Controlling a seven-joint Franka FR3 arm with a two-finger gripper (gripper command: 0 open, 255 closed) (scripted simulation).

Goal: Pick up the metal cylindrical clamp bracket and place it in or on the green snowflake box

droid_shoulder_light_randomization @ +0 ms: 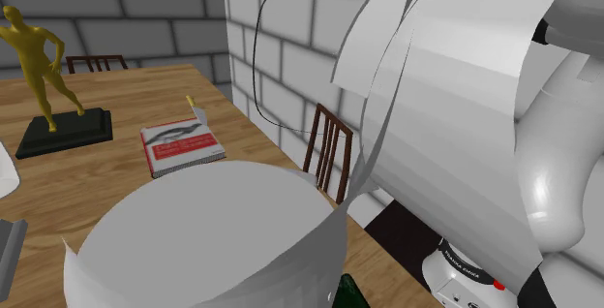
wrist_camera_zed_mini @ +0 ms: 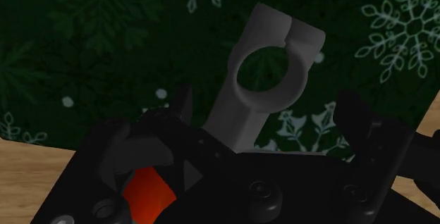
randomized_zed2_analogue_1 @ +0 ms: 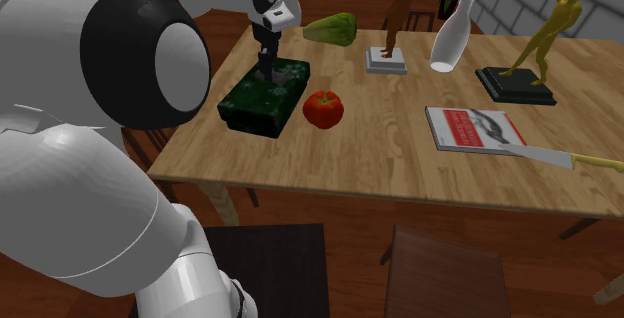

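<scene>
All but finished, judging by the lie of things. Finds bracket [wrist_camera_zed_mini: 264, 82] flat on box [wrist_camera_zed_mini: 84, 39], between the spread jaws of gripper [wrist_camera_zed_mini: 268, 101] and seemingly touched by neither, so free, not held. Risks snagging on the way up: could catch a jaw on the stem during a skewed lift and drag bracket toward the lid's edge, with table [wrist_camera_zed_mini: 28, 170] just beyond. Could also nudge it into sliding across the lid. Lies with long axis running from the hand outward, tipped slightly off straight; points split lugs away from gripper, stem toward it, bore facing up at the wrist camera.
</scene>
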